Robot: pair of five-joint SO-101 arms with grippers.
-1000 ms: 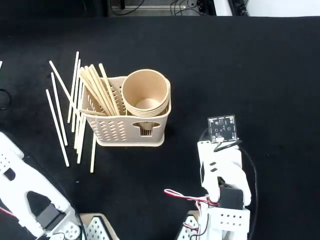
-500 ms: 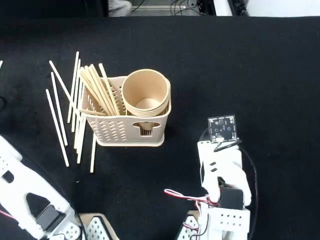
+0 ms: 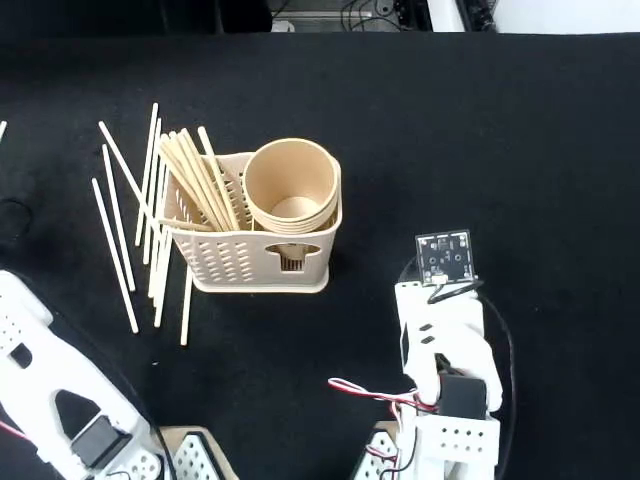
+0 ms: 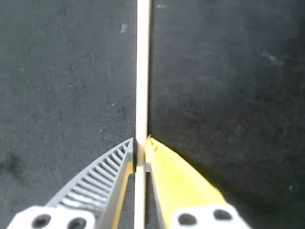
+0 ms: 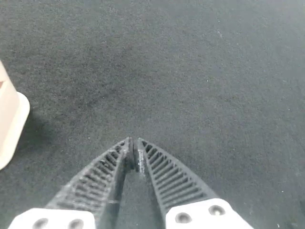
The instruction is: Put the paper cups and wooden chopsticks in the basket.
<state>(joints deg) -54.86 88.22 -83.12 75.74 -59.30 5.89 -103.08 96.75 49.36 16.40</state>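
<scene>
The right gripper [image 5: 133,155] hovered over the black table [image 5: 190,71] with its fingertips pressed together, and the beige basket's corner [image 5: 10,121] sat near it.

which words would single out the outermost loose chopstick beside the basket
Find the beige perforated plastic basket on the black table. Pale wooden chopsticks lie loose beside it, away from the brown paper cups. The outermost one lies apart, farthest from the basket.
</scene>
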